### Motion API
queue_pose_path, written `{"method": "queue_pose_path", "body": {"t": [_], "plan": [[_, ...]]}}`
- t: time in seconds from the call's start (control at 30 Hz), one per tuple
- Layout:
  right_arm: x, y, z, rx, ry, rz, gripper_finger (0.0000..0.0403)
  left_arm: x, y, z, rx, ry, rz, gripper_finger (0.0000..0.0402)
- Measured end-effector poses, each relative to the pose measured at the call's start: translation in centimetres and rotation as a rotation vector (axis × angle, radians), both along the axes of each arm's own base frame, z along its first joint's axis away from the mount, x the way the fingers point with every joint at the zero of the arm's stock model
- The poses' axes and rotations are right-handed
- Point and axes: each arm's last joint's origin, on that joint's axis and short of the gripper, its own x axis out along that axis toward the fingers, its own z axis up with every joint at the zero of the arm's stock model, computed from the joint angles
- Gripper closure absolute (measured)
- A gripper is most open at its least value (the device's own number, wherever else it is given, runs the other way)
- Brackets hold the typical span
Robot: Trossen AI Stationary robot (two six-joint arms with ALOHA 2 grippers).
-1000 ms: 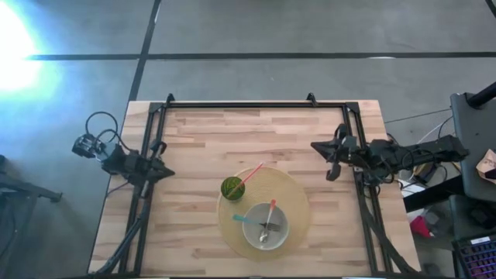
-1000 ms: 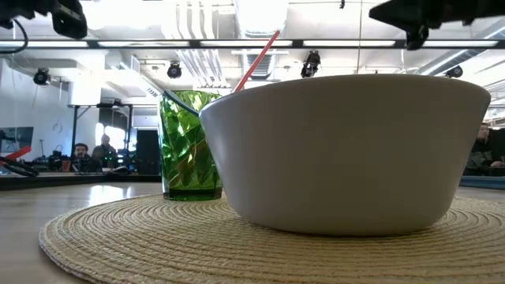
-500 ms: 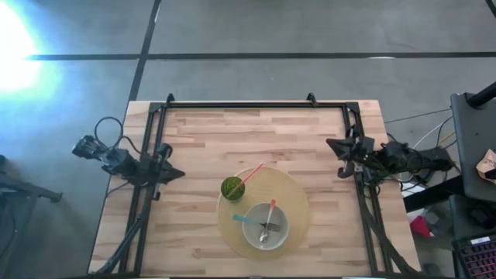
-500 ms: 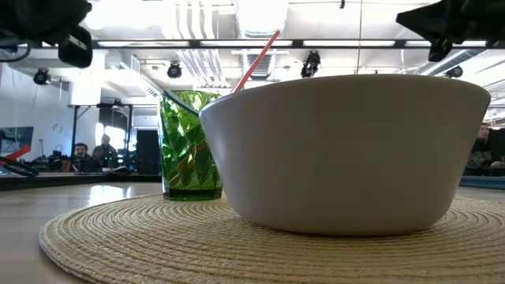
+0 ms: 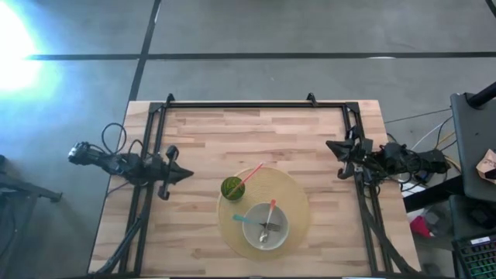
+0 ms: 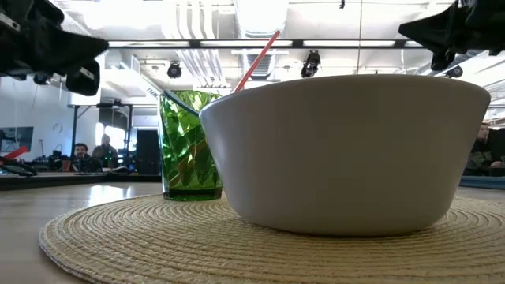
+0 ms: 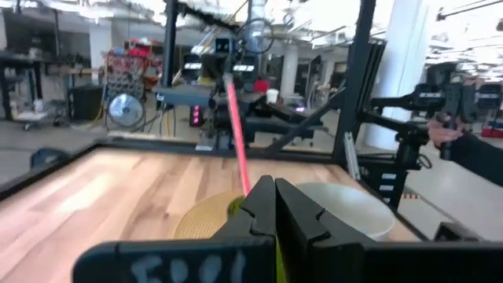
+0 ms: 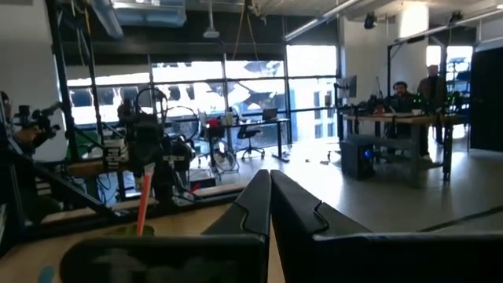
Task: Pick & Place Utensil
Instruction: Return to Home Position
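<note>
A white bowl (image 5: 265,225) stands on a round woven placemat (image 5: 291,194) near the table's front edge. In it lie a teal-handled fork and an orange-handled spoon, their handles leaning on the rim. A green cup (image 5: 231,187) with a red straw (image 5: 252,172) stands on the mat beside the bowl. My left gripper (image 5: 191,173) hangs shut over the table's left edge, left of the cup. My right gripper (image 5: 328,144) hangs shut at the right edge. Both are empty.
A black frame rail (image 5: 240,104) runs along the table's far edge and down both sides. Bare wood (image 5: 248,139) lies between the grippers and the mat. People sit at desks in the room beyond the table (image 6: 91,151).
My left gripper has sunk and swung a little toward the table's right, closer to the cup. My right gripper has drawn back toward the table's right edge and sunk slightly. Both stay shut. The bowl, utensils and cup have not moved.
</note>
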Motion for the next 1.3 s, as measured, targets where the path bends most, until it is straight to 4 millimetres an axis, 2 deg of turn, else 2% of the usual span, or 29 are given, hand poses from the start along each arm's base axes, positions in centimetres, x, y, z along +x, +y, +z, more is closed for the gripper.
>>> {"method": "queue_pose_path", "body": {"t": [0.5,1.3], "plan": [[1.0,0.1,-3.7,0.091,0.028,0.018,0.0394,0.1,0.3,-0.1,0.036,0.005,0.014,0.0402],[1.0,-0.1,-3.9,0.075,0.053,-0.066,0.0394,0.1,0.3,-0.1,0.035,0.008,0.015,0.0402]]}}
